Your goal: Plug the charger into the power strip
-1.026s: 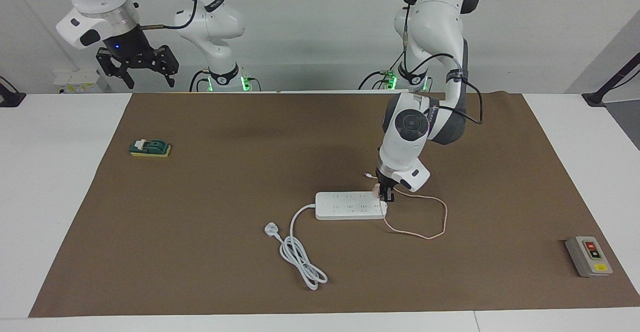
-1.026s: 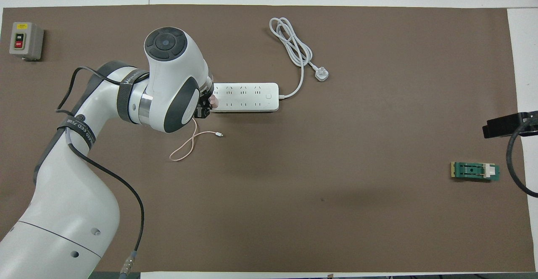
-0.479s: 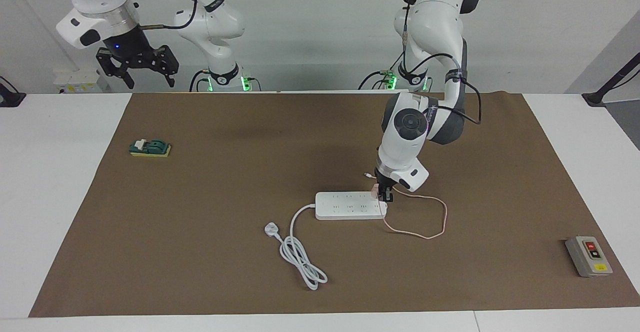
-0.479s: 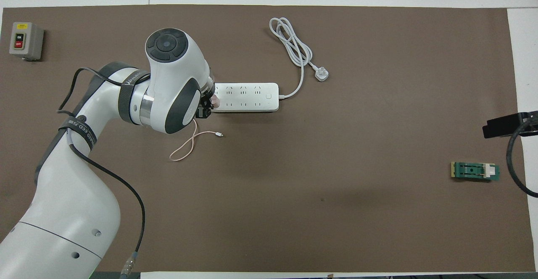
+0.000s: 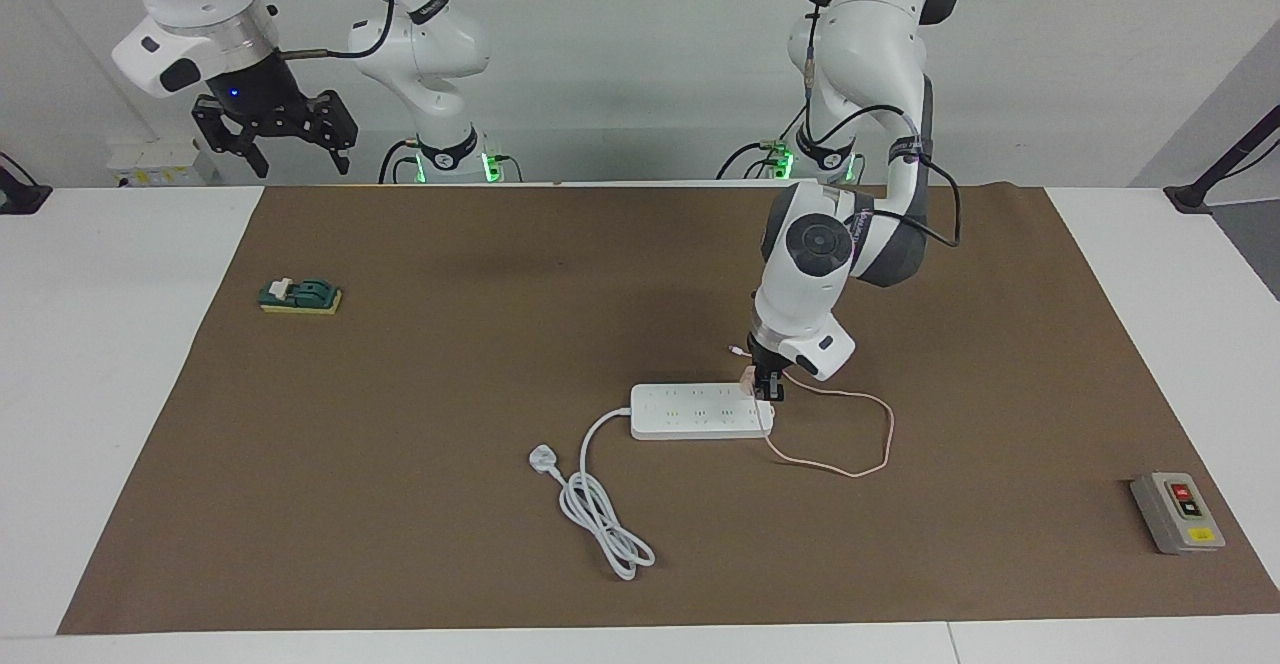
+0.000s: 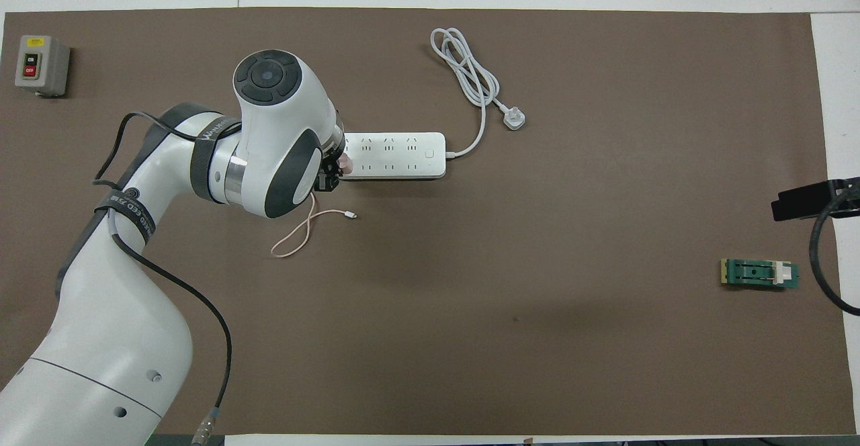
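Charger (image 5: pixel 749 377) in left gripper (image 5: pixel 770 391) over power strip (image 5: pixel 700 412) end edge.

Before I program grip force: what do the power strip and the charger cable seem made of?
Power strip: looks like hard, smooth white plastic, with crisp moulded edges. Charger cable: thin, limp pink cord lying in a loose loop, probably rubbery or braided sheath; I cannot tell which.

One camera sits high up and faces the robots at 12 o'clock, the other looks steeply down from above them, and both see the brown mat (image 5: pixel 450 424).
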Robot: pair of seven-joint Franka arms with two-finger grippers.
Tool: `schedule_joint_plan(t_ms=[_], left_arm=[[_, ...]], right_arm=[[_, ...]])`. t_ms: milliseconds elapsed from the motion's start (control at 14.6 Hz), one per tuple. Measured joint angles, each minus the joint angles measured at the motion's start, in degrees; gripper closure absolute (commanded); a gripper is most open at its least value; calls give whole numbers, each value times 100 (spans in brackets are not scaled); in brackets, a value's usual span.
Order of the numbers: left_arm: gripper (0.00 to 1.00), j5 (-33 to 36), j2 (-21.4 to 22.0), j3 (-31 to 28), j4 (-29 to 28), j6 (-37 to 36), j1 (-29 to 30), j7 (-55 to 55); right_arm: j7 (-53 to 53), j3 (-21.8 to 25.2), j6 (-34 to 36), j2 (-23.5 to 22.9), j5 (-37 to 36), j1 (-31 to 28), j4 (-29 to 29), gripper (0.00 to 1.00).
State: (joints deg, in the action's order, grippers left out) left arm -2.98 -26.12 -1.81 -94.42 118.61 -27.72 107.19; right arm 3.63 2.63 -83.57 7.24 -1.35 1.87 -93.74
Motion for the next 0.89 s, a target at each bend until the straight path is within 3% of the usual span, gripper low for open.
schedule_joint_plan(t_ms=[889], left_arm=[[100, 45, 232, -31, -436, 487, -58, 33]], right_arm=[[0, 0, 0, 33, 0, 0, 0, 0]])
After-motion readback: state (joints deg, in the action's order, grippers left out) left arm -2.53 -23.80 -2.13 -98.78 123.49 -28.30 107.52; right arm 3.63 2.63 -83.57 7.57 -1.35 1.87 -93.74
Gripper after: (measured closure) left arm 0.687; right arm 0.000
